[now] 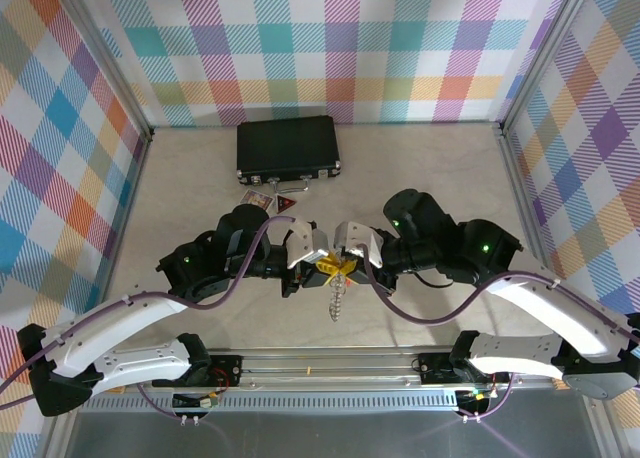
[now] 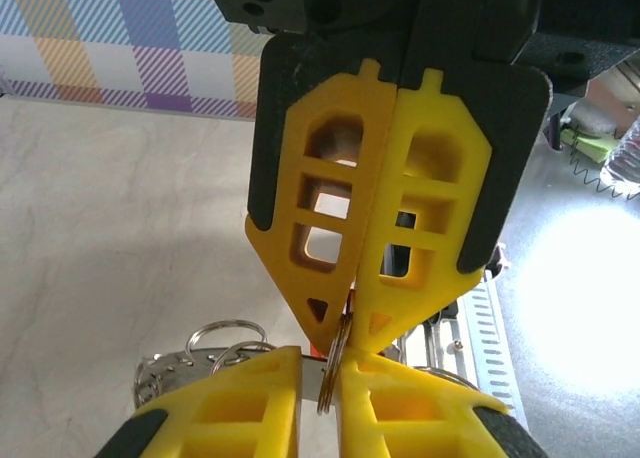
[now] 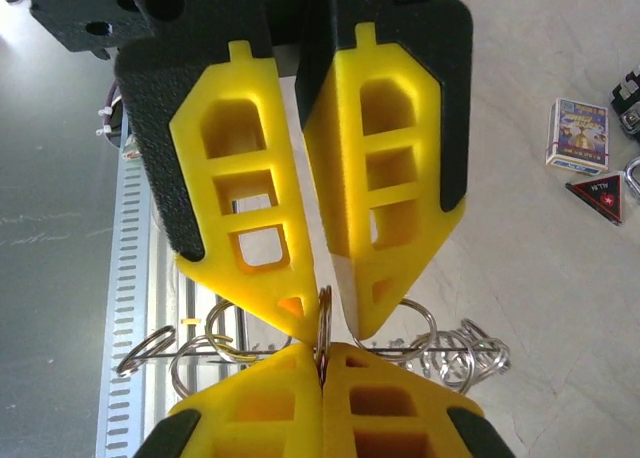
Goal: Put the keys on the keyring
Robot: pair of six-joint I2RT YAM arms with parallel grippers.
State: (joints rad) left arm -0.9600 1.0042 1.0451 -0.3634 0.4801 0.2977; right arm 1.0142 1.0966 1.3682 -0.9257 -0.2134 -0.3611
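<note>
The left gripper [image 2: 345,328] has its yellow fingers slightly apart around the thin wire of the keyring [image 1: 337,300]. The right gripper [image 3: 324,320] is closed on that same loop from the other side, so the loop stands edge-on between the two pairs of tips. The rest of the keyring (a string of small silvery loops) hangs down from the pinch, on the near side of the black case [image 1: 288,148] and well apart from it.

I judge the task to be at an early stage. The ring is up off the table with a gripper on either side, which looks like readying it to be opened, and a small red tag shows at it, just beside the fingertips. Small silvery bits [image 1: 301,185] lie just in front of the black case, beside a red triangular card [image 1: 285,204] and a small card box [image 3: 578,133]. Some keys are probably among them, but they are too small to tell apart. Most of the threading is probably left to do.

The fingertips cover the pinched part of the wire, so I cannot tell whether the coil has been parted. The right wrist view cuts off the objects nearest the black case at its edge.
</note>
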